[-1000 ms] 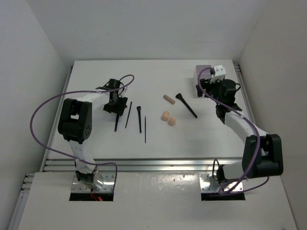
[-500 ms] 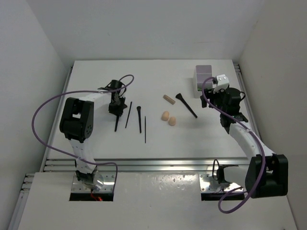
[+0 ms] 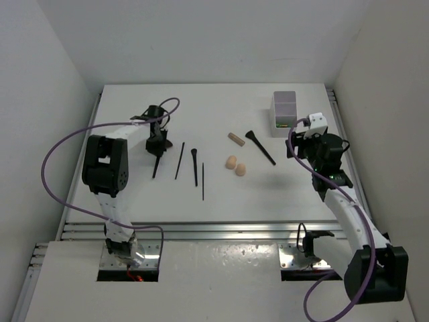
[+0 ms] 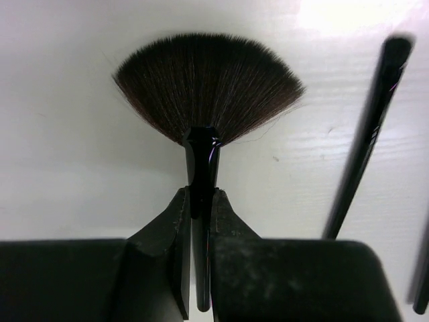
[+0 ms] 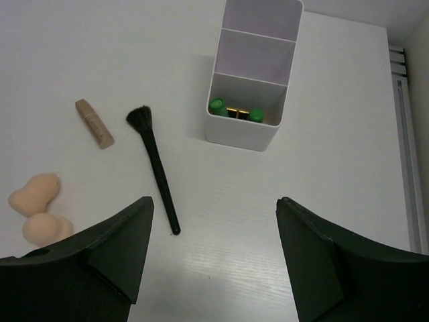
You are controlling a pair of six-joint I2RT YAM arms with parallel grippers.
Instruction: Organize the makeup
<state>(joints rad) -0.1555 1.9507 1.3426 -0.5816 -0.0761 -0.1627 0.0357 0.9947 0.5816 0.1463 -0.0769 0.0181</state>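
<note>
- Tabletop (image 3: 268, 194) is carrying sponges (image 3: 231, 162).
- Left wrist view is showing left end effector (image 4: 199, 194) clenching fan brush (image 4: 208, 87).
- Right wrist view is exposing green tubes (image 5: 218, 106) in box (image 5: 241, 137), right end effector (image 5: 214, 201) gaping.

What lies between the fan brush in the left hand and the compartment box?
Lying flat between fan brush and box: thin black brushes, a tan cylinder, a larger black brush. Nothing tall; a lifted carry likely clears them.

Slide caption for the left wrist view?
Left gripper pinching the fan brush by its handle, thin black brush beside it.
</note>
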